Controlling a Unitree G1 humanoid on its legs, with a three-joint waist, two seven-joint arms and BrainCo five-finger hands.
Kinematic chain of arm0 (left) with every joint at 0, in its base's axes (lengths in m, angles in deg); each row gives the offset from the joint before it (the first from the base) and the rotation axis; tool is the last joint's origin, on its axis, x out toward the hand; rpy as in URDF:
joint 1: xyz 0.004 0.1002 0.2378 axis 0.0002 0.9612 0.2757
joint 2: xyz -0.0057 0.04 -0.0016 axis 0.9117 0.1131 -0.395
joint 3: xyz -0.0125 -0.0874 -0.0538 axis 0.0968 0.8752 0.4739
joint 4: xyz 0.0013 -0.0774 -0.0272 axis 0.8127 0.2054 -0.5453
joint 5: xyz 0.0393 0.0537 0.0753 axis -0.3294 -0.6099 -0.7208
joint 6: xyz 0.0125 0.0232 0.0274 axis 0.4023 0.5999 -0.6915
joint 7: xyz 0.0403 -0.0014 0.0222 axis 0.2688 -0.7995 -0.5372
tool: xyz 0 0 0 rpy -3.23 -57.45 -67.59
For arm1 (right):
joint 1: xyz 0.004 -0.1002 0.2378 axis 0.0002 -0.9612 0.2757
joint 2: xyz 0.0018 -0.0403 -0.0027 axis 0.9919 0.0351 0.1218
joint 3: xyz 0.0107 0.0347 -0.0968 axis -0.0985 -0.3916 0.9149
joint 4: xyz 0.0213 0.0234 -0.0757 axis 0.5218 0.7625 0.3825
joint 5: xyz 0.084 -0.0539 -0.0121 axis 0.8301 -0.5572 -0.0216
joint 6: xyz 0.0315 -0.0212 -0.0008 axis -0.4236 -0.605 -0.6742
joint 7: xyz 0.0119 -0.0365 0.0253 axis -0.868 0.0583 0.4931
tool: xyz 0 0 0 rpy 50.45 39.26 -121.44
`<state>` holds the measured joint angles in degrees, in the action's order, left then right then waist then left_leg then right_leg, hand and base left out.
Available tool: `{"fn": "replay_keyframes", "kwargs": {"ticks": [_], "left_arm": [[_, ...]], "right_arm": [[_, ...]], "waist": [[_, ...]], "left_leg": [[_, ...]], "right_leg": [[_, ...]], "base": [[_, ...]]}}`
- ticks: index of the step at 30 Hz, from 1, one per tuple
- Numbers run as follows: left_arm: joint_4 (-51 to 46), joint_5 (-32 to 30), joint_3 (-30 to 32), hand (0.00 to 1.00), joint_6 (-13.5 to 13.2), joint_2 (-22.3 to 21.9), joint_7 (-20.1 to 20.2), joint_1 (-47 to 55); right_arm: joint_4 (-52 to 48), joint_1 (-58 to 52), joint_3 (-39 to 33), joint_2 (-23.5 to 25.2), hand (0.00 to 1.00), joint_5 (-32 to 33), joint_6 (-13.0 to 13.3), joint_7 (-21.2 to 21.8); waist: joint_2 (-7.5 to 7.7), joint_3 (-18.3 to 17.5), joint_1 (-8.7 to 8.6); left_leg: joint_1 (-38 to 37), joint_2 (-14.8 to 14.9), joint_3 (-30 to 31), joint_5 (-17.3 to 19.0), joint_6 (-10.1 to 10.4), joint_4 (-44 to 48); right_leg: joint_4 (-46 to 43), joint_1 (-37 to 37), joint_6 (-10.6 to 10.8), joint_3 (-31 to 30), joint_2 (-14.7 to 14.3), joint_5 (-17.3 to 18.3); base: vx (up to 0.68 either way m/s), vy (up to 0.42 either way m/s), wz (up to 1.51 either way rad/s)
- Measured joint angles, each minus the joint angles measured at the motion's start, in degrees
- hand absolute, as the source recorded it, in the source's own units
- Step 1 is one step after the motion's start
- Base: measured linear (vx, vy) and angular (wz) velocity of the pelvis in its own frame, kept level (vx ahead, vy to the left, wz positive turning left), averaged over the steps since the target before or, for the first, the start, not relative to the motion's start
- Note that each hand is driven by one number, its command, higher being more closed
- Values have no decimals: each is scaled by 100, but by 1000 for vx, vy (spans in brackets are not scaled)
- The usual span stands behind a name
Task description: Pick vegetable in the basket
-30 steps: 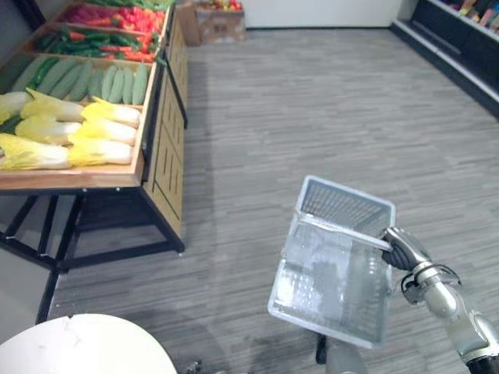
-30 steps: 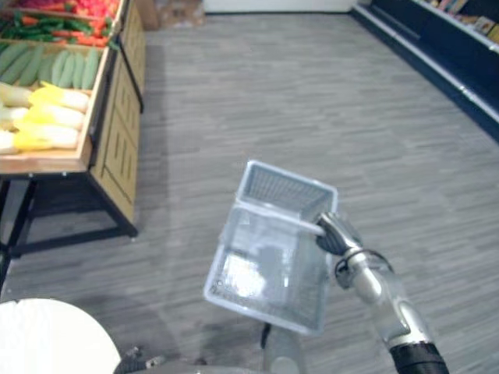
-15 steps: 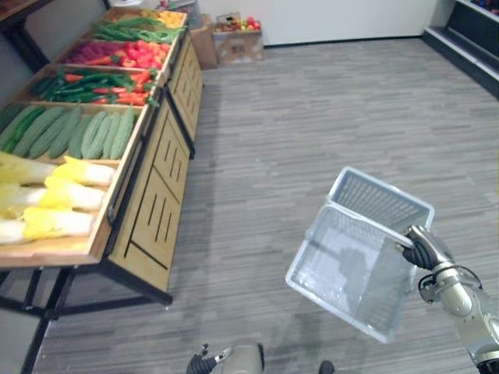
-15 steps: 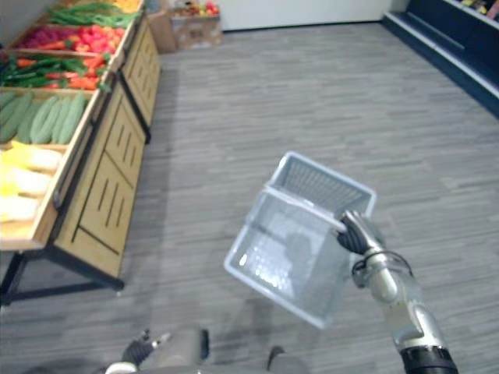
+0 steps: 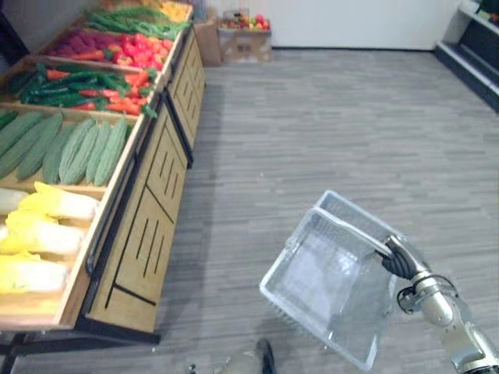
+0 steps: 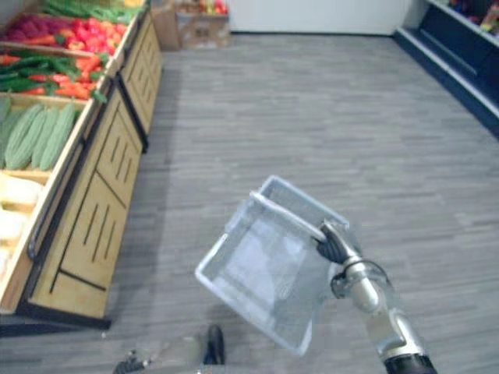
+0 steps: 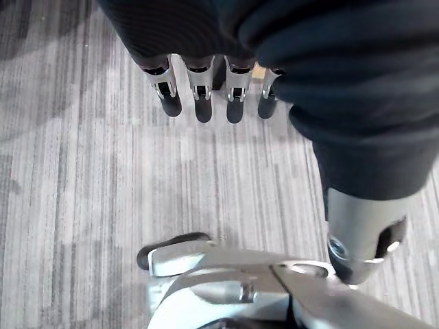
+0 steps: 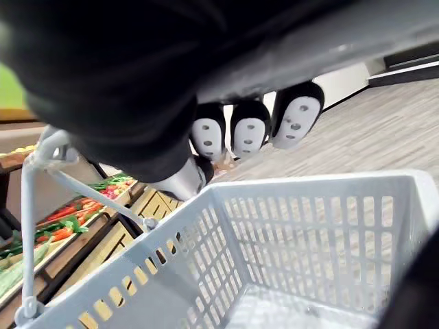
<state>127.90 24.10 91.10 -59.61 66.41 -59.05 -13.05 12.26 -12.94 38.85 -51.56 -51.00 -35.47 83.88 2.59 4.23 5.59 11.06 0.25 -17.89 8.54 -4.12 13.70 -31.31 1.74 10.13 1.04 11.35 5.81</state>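
Note:
A pale, see-through plastic basket hangs tilted over the grey floor, and nothing lies in it. My right hand is shut on its handle at the right side, with the fingertips curled around the handle bar. The vegetables lie on the wooden stand to the left. Yellow-white cabbages are nearest, with ridged green gourds behind them. Further back come green and red peppers. My left hand hangs low by my side with straight fingers, holding nothing.
The wooden stand, on a black frame, runs along the left side. A cardboard box of produce sits by the back wall. Dark shelving lines the far right. Wide grey floor lies between the stand and the basket.
The whole picture has shifted, so the camera has moved; the stand now shows more side-on at the left. The basket stays in my right hand and has tilted a little further.

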Motion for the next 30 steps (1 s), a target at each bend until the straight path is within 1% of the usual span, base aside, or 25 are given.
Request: {"fn": "replay_keyframes", "kwargs": {"ticks": [1,2,3,4,5,6,7,8,9,10,11,12,13,14,15,16,17,18,20,21,23,25,26,28,30], "left_arm": [[-12,-8,-95,0,27,43,1,36],[-34,-16,-272,0,71,125,2,93],[-65,-13,-370,0,85,168,3,112],[-140,-8,-550,0,84,237,-1,90],[-139,-8,-608,0,87,296,0,9],[-150,-1,-635,0,86,298,-2,-37],[-232,29,-678,0,80,325,-13,-74],[-261,35,-728,0,77,327,-16,-107],[-259,35,-765,0,77,347,-16,-129],[-243,33,-820,0,74,389,-11,-174],[-227,32,-835,0,77,394,-12,-191],[-217,31,-853,0,77,393,-14,-191],[-207,29,-851,0,78,392,-13,-184],[-218,26,-820,0,52,390,-14,-164],[-222,16,-804,0,37,412,-7,-147],[-222,12,-790,0,34,424,-8,-146],[-182,-13,-755,0,39,479,-9,-87],[-49,-24,-666,0,75,374,-12,-98],[54,-27,-550,0,67,184,-37,-32],[134,-28,-521,0,65,153,-38,-32],[218,-106,-423,0,65,128,-42,-33],[209,-200,-392,0,74,155,-37,-37],[170,-200,-391,0,82,155,-35,-35],[150,-207,-412,0,82,141,-25,-45],[72,-231,-454,0,82,133,1,-45]], "right_arm": [[81,17,74,55,100,-2,-1,0],[299,108,287,170,100,-7,-3,2],[376,131,373,233,100,-12,-3,2],[482,207,587,337,100,-36,-1,4],[488,217,662,342,100,-38,1,4],[488,218,680,342,100,-44,0,4],[488,218,683,337,100,-56,-1,4],[486,216,680,325,100,-63,-12,4],[481,215,672,324,100,-64,-18,4],[445,218,641,319,100,-64,-37,4],[427,223,628,318,100,-63,-36,4],[425,264,621,312,100,-62,-29,4],[431,291,618,311,100,-61,-23,4],[436,337,575,308,100,-60,-13,4],[437,371,454,299,100,-59,-2,4],[436,381,434,297,100,-59,-1,4],[439,403,349,269,100,-57,8,4],[440,374,212,172,100,-57,-3,5],[440,350,28,51,100,-59,-49,7],[440,344,-2,-34,100,-57,-109,9],[448,220,-106,-91,100,-57,-199,15],[455,14,-229,-101,100,-57,-248,16],[455,-89,-278,-89,100,-53,-271,11],[453,-123,-410,-55,100,-47,-285,-7],[453,-247,-607,-39,100,-32,-315,-41]], "waist": [[88,30,4],[98,35,-3],[92,38,-2],[82,87,6],[125,92,-9],[116,109,-18],[1,181,-51],[11,204,-94],[41,215,-122],[85,217,-144],[111,226,-138],[166,260,-86],[175,283,-79],[173,343,-68],[226,419,-54],[234,430,-54],[276,454,-34],[59,467,-66],[-229,431,-21],[-314,415,-70],[-358,411,-167],[-358,413,-247],[-218,444,-219],[-193,450,-231],[-182,453,-238]], "left_leg": [[-178,-65,-33,10,-10,-97],[-482,-102,-30,87,-54,-168],[-605,-92,-10,146,-72,-161],[-794,-58,78,280,-183,-118],[-919,-26,158,315,-188,-118],[-999,25,206,313,-210,-118],[-1156,115,376,359,-177,-123],[-1311,170,575,390,-124,-148],[-1366,182,661,402,-102,-154],[-1445,192,875,458,-5,-143],[-1451,203,951,488,42,-124],[-1454,247,1077,541,132,-114],[-1450,303,1123,591,218,-103],[-1417,410,1354,697,396,-13],[-1399,496,1627,835,617,131],[-1394,518,1687,866,664,168],[-1385,618,1917,1053,912,312],[-1424,925,2153,1205,1003,406],[-1400,1095,2574,1100,967,645],[-1301,1158,2731,953,960,889],[-1017,1276,2895,602,979,1548],[-636,1460,2669,-43,925,2470],[-384,1691,2162,-478,780,2977],[-42,1794,1652,-335,632,3392],[260,1712,1105,-60,543,3463]], "right_leg": [[-591,-266,425,-154,63,-254],[-1497,-625,689,-359,39,-1028],[-1831,-766,666,-396,13,-1501],[-3032,-1308,636,-417,-63,-1796],[-3668,-1636,549,-309,-146,-1630],[-3941,-1825,437,-195,-210,-1496],[-4189,-2126,120,116,-282,-1286],[-4043,-2320,-196,392,-253,-1057],[-3832,-2378,-289,515,-191,-981],[-2928,-2424,-407,749,-27,-720],[-2452,-2420,-461,836,48,-606],[-1358,-2358,-592,913,125,-487],[-681,-2267,-595,926,132,-486],[661,-1992,-564,809,107,-508],[1638,-1785,-564,333,124,-507],[1767,-1754,-565,222,132,-507],[1867,-1698,-251,19,144,-713],[1444,-1763,-148,220,-169,-513],[1118,-1843,-367,372,-465,-136],[950,-1824,-497,541,-563,96],[809,-1561,-652,850,-620,355],[930,-1049,-767,1217,-650,548],[1185,-686,-830,1410,-652,586],[1508,-367,-834,1611,-602,584],[1827,-26,-813,1898,-505,570]], "base": [[255,88,4],[200,59,4],[233,44,7],[214,-21,19],[214,-61,27],[209,-125,45],[196,-157,65],[184,-165,74],[219,-237,92],[186,-228,75],[240,-315,79],[182,-252,50],[264,-372,68],[327,-446,84],[346,-474,79],[369,-525,74],[351,-558,55],[362,-547,56],[519,-481,20],[540,-409,17],[393,-304,62],[393,-274,86],[341,-193,58],[310,-118,67],[309,-26,80]]}}
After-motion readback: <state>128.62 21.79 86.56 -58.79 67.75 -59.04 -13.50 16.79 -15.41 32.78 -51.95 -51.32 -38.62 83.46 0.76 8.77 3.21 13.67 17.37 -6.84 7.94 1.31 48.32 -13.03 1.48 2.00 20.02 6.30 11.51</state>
